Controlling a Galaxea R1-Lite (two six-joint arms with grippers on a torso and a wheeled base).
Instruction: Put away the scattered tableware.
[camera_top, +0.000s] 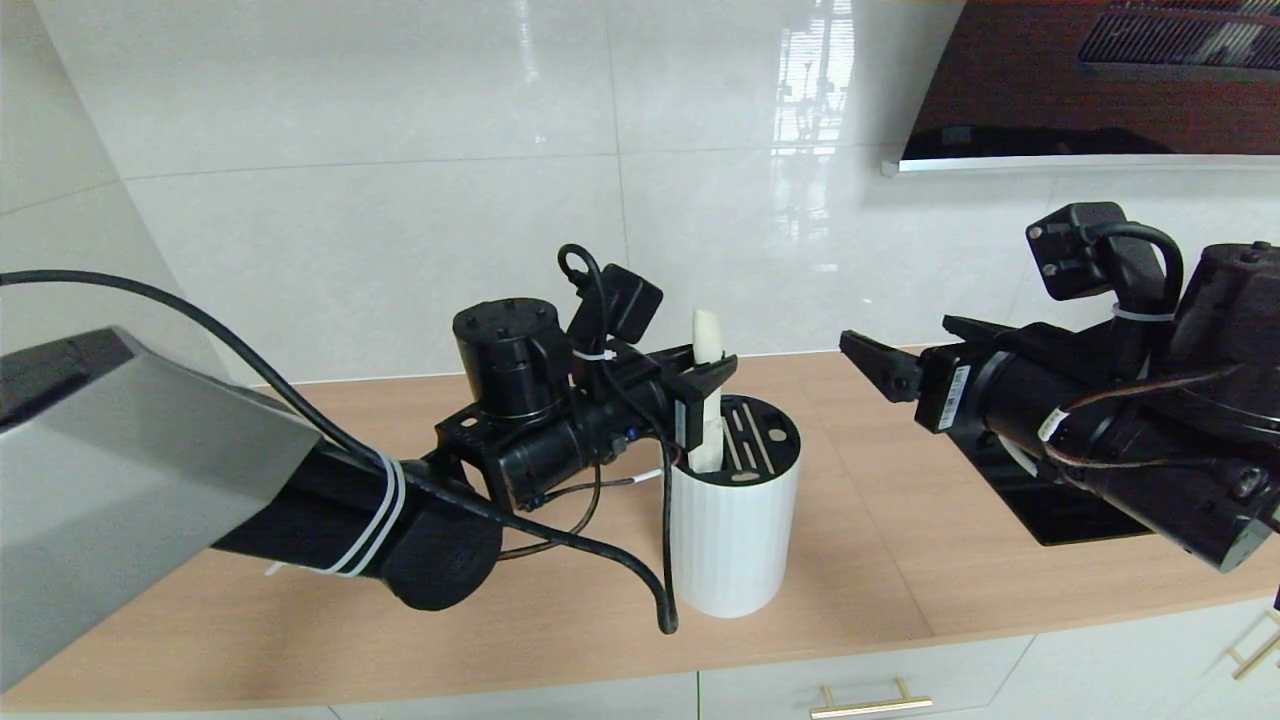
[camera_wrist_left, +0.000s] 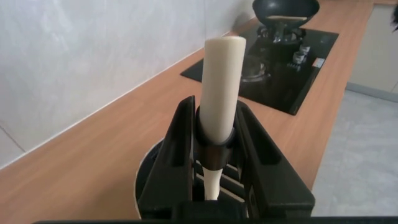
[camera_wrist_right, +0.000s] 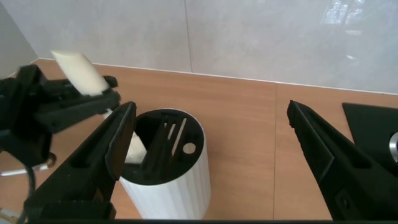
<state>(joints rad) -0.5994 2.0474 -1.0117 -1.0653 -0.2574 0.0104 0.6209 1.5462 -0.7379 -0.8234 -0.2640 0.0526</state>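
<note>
As seen from the head, the left gripper is clamped on a cream-handled utensil, held upright over the white holder. The utensil's lower end is set into the holder's black slotted top. The holder stands on the wooden table. The right gripper is held apart to the right, jaws spread and nothing between them, above the edge of a black cooktop.

Left wrist view: the utensil is pinched at its dark collar between both fingers of the left gripper. The holder sits directly beneath. The cooktop with a pan lies farther along the table.

Right wrist view: the right gripper is wide open, well above the table. Beyond it the holder is seen, with the utensil tilted in the left gripper at the slotted top.
</note>
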